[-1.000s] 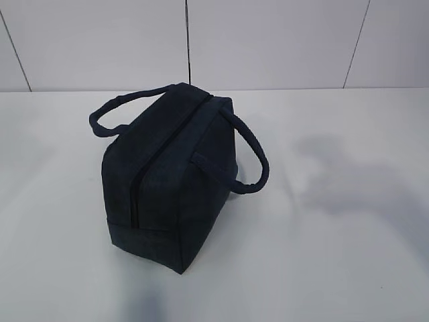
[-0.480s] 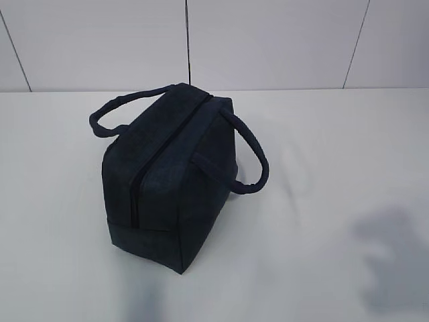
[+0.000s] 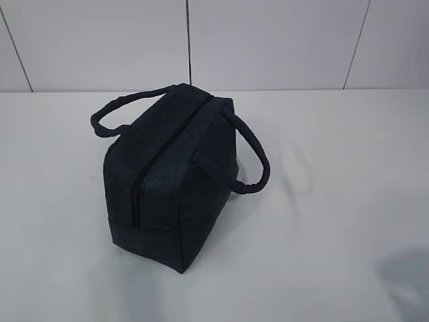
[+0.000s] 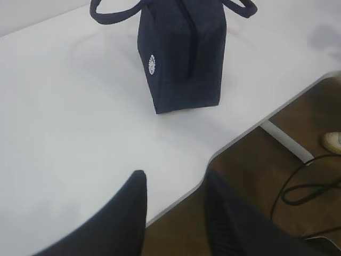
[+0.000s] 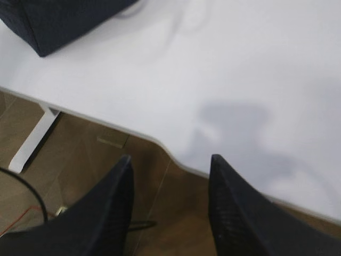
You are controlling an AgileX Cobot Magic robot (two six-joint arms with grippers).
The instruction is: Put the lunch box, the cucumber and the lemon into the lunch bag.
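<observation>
The dark navy lunch bag (image 3: pixel 171 178) stands on the white table (image 3: pixel 335 201), its zipper closed along the top and its two loop handles hanging to either side. It also shows in the left wrist view (image 4: pixel 184 53) and a corner of it in the right wrist view (image 5: pixel 58 18). My left gripper (image 4: pixel 173 178) is open and empty over the table's front edge, well short of the bag. My right gripper (image 5: pixel 170 162) is open and empty over the front edge, to the right of the bag. Neither gripper shows in the exterior view. The lunch box, cucumber and lemon are out of view.
The table's curved front edge (image 4: pixel 234 144) drops to a brown floor with a white table leg (image 4: pixel 285 141) and black cables (image 4: pixel 309 186). A white tiled wall (image 3: pixel 268 40) stands behind the table.
The shadow on the right of the table has slid toward the front right corner and shrunk. The bag has not moved.
</observation>
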